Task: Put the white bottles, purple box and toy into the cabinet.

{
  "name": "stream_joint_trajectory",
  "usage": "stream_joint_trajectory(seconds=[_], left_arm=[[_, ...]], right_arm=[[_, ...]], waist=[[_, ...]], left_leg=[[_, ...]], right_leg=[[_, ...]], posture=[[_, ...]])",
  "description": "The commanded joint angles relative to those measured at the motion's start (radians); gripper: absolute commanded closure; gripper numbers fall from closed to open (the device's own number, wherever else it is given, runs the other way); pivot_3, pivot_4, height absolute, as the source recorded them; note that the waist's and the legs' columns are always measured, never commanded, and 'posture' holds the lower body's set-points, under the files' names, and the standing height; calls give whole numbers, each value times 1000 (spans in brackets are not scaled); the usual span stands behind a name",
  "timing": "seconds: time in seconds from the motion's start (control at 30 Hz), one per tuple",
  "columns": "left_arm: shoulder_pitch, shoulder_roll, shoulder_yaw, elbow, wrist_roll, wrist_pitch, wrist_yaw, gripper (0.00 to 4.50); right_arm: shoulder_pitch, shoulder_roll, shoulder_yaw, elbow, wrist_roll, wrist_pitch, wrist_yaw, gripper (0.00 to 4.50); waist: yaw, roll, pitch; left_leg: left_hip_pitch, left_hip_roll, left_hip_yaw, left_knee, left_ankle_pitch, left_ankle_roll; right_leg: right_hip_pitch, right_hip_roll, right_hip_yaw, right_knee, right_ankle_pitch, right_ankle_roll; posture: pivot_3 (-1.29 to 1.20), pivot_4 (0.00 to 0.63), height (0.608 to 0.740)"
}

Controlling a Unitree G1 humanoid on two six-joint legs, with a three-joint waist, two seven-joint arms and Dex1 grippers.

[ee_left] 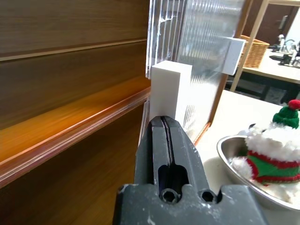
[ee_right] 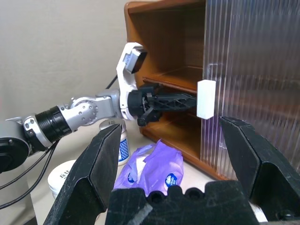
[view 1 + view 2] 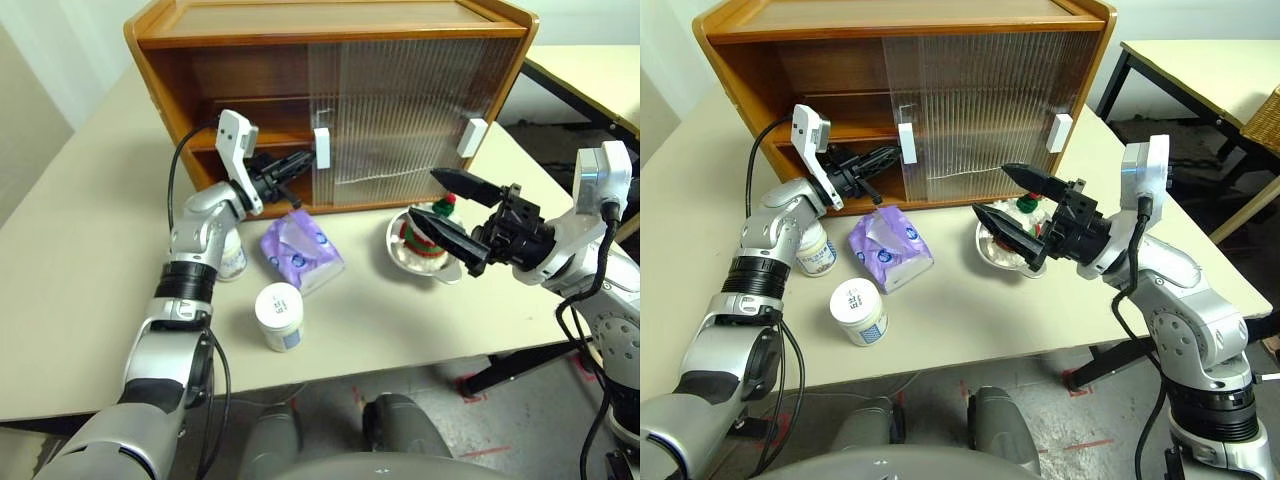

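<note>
- Four items sit outside the cabinet on the worktop: one bottle near the front edge, a second bottle partly hidden behind the left arm, the purple box between them and the doors, and the toy in its metal bowl to the right.
- Left hand, clenched on nothing, points level at the white handle of the nearer sliding door; the left wrist view shows its tips right at that handle, though contact cannot be confirmed.
- Right hand is spread wide and empty, raised just in front of the toy.
- Risk one: a closed hand pushing a small handle could slip off it and scrape the ribbed panel or knock into the shelf, since the tips offer only a narrow face.
- Risk two: the left half of the cabinet stands open but the doors cover the right; if the door jams in its track, a sustained push could shove the whole cabinet along the worktop.
- Risk three: the left forearm hangs just above the second bottle and near the box, so a sweep or drop could topple the bottle or drag the soft pack.
- Risk four: the right hand's lower finger is close to the bowl's rim; a careless descent could tip the bowl and spill the toy.
</note>
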Motion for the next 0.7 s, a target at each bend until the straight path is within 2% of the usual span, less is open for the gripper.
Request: stream_joint_trajectory(seconds=[0.03, 0.27, 0.63, 0.7], left_arm=[[-28, -15, -14, 33, 20, -20, -10, 4483], [-23, -6, 12, 7, -7, -3, -20, 4483], [110, 81, 113, -326, -159, 168, -12, 4483], [157, 105, 131, -397, -188, 195, -18, 4106]], right_arm=[[13, -5, -23, -23, 6, -12, -8, 0], [20, -1, -18, -24, 3, -16, -14, 0], [-40, 18, 27, 67, -14, -31, 42, 0], [-57, 25, 41, 94, -21, -36, 61, 0]], waist=[[-8, 0, 0], [-19, 0, 0], [-12, 0, 0], [-8, 0, 0]], left_leg=[[0, 0, 0, 0, 0, 0], [0, 0, -1, 0, 0, 0], [2, 1, -3, 0, 0, 0], [2, 1, -3, 0, 0, 1]], right_leg=[[0, 0, 0, 0, 0, 0], [0, 0, 0, 0, 0, 0], [0, 1, 3, 1, 0, 1], [0, 1, 3, 1, 1, 1]], posture=[[-183, 0, 740], [-170, 0, 740], [-52, 0, 740], [-35, 0, 740]])
